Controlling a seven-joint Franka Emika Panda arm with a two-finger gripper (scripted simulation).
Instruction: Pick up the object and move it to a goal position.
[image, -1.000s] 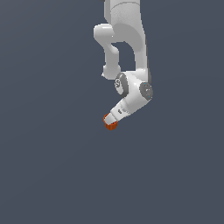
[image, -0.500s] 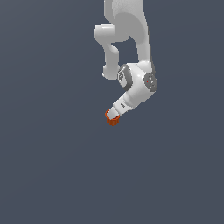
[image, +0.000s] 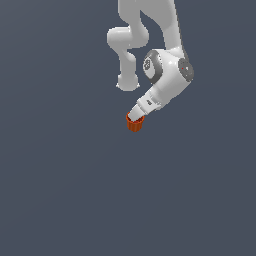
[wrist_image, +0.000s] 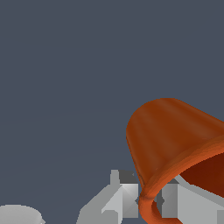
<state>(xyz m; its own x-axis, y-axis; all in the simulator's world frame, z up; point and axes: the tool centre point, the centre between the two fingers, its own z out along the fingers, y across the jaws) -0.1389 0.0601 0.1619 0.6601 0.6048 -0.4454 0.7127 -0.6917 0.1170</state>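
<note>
Wrist view: gripper (wrist_image: 151, 203) clamps the rim of the object (wrist_image: 170, 140), a cup that looks light, rigid and thin-walled; rim pinch may pivot.

cup (image: 134, 123) at hand (image: 136, 116) tip, below arm (image: 167, 80)

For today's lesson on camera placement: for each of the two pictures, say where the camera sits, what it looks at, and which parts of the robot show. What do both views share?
Exterior view: off the arm, its exact place not known; it takes in the white arm reaching down, with the end effector at the cup.
Wrist view: on the wrist, looking along the end effector; grey fingers show at the tilted cup's rim.
Shared: the orange cup, the end effector, and the plain grey background.
</note>
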